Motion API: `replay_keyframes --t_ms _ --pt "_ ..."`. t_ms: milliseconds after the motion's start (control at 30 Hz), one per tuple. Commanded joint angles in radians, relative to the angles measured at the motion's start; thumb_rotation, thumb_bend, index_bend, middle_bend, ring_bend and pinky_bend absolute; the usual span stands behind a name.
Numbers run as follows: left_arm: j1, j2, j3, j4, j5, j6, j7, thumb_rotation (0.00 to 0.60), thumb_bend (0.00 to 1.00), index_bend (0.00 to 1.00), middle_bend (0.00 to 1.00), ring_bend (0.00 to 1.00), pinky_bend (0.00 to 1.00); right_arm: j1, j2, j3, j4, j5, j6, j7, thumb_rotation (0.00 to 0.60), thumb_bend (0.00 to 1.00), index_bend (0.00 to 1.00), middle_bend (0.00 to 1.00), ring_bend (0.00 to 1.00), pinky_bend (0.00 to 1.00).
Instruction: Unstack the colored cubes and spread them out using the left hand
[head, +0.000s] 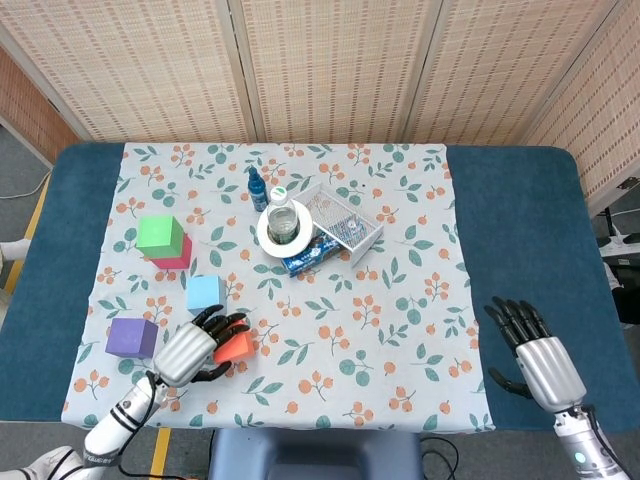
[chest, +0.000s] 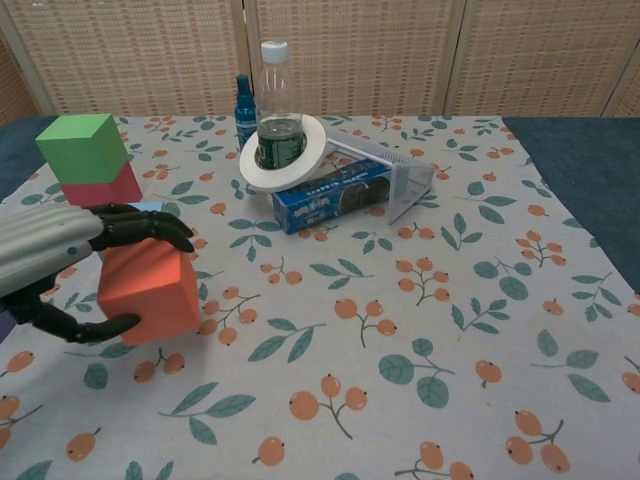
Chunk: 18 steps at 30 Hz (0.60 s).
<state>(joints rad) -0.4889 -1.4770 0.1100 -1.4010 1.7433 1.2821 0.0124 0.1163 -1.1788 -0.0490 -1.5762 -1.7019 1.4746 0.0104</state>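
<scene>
My left hand (head: 190, 351) (chest: 45, 265) grips the orange cube (head: 236, 347) (chest: 150, 290) near the front left of the cloth, fingers over its top and thumb under its near side. A light blue cube (head: 204, 293) lies just behind it. The green cube (head: 160, 236) (chest: 82, 146) still sits stacked on the pink cube (head: 177, 256) (chest: 105, 189) at the left. A purple cube (head: 131, 337) rests at the front left. My right hand (head: 535, 350) hovers open over the blue table at the front right, holding nothing.
A water bottle (chest: 277, 105) standing in a white tape ring (chest: 300, 170), a blue snack box (chest: 330, 195), a clear plastic tray (chest: 390, 170) and a small blue spray bottle (chest: 243, 100) crowd the middle back. The flowered cloth (head: 380, 330) covers the table (head: 520, 230).
</scene>
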Motion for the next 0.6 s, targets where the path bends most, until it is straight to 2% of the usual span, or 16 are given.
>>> replay_keyframes --t_ms 33,100,200,300,433,600 --pt "0.041 0.048 0.058 -0.057 0.025 0.017 0.016 0.600 0.48 0.21 0.29 0.61 0.14 0.000 0.000 -0.003 -0.001 -0.004 0.000 -0.001 0.600 0.13 0.00 0.00 0.00 0.00" --pt "0.056 0.048 0.071 -0.056 0.025 0.021 0.011 0.600 0.46 0.18 0.25 0.52 0.13 -0.001 -0.001 -0.006 -0.002 -0.009 0.000 -0.002 0.600 0.13 0.00 0.00 0.00 0.00" --pt "0.063 0.038 0.073 -0.036 0.023 0.019 -0.007 0.600 0.42 0.06 0.14 0.27 0.10 -0.002 0.000 -0.010 -0.004 -0.016 0.004 -0.001 0.600 0.13 0.00 0.00 0.00 0.00" --pt "0.064 0.038 0.068 -0.034 0.020 0.019 -0.042 0.600 0.38 0.00 0.05 0.10 0.09 -0.005 0.004 -0.010 -0.008 -0.019 0.011 0.002 0.600 0.13 0.00 0.00 0.00 0.00" --pt "0.064 0.047 0.062 -0.039 0.017 0.016 -0.045 0.600 0.37 0.00 0.00 0.01 0.07 -0.006 0.007 -0.009 -0.009 -0.021 0.016 0.004 0.600 0.13 0.00 0.00 0.00 0.00" --pt "0.062 0.065 0.065 -0.062 0.021 0.002 -0.031 0.600 0.37 0.00 0.00 0.00 0.07 -0.005 0.006 -0.009 -0.009 -0.019 0.012 0.003 0.600 0.13 0.00 0.00 0.00 0.00"
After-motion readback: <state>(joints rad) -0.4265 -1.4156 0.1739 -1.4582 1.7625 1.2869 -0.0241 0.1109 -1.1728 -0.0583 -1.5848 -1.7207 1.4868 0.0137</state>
